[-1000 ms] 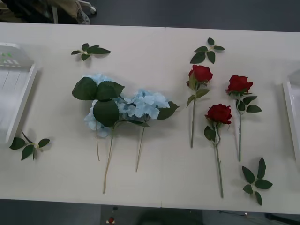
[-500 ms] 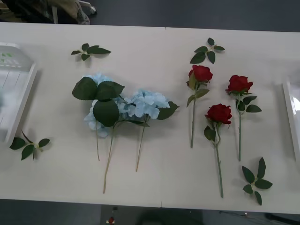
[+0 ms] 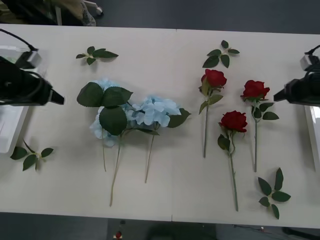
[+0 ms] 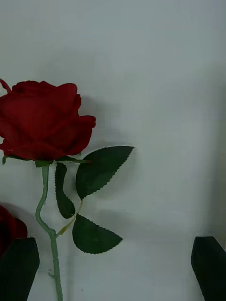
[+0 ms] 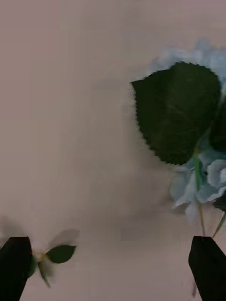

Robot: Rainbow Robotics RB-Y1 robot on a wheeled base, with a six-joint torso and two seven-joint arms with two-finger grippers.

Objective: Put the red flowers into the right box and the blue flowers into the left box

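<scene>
a long white desk (image 3: 165, 190) fills most of the front view, with dark floor beyond its far edge. we see three red flowers (image 3: 233, 121) lying right of centre, stems toward the lower edge, and the blue flowers (image 3: 152, 111) in a leafy cluster left of centre. the left box (image 3: 11, 125) sits at the left edge of the frame, the right box (image 3: 311, 130) as a thin rim at the right edge. the left hand (image 3: 59, 98) hangs at the left side, over the near rim of the left box, well apart from the blue flowers; its fingers stand wide apart and hold nothing. the right hand (image 3: 277, 96) hovers at the right edge, just beside the rightmost rose, fingers (image 4: 209, 268) spread and empty. loose leaf sprigs (image 3: 96, 54) lie scattered toward the corners.
</scene>
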